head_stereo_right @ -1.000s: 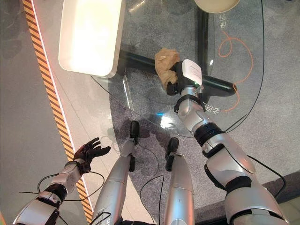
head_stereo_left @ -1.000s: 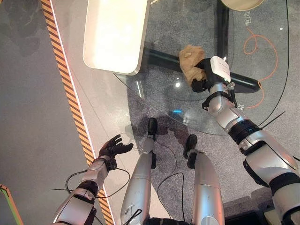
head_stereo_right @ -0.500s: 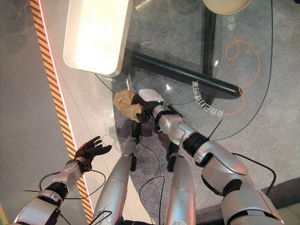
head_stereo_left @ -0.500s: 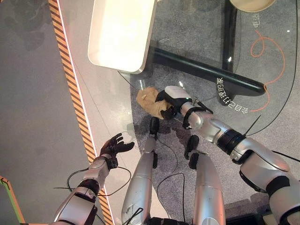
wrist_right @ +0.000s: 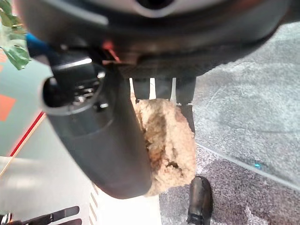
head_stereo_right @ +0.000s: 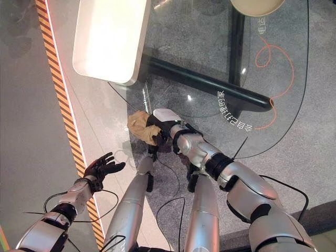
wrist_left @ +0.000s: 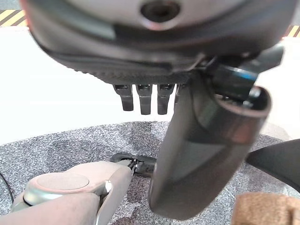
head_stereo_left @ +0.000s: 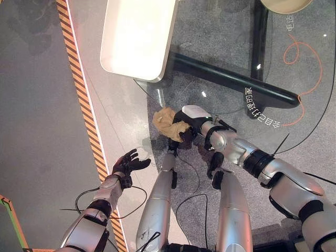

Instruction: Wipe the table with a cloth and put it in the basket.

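Table (head_stereo_left: 231, 63): round glass top on a dark crossbar base, grey speckled floor visible through it.
Tray (head_stereo_left: 139, 37): long white rounded-corner piece at the table's far left, overlapping the glass rim.
Floor stripe (head_stereo_left: 81, 94): orange-and-black hazard band running down the left, well apart from the table.
Basket (head_stereo_left: 286, 4): pale rim just cut by the upper edge, far side of the table (across the crossbar from the cloth).
Orange line (head_stereo_left: 304, 58): looped design printed on the glass, right side.
Right hand (head_stereo_left: 190, 126): stretched across to the table's near-left edge, fingers and thumb curled round the cloth.
Cloth (head_stereo_left: 169, 124): tan, bunched, pressed at the glass rim, just below the tray.
Left hand (head_stereo_left: 127, 164): held low beside the stripe, fingers spread and relaxed, clear of the table, holding nothing.
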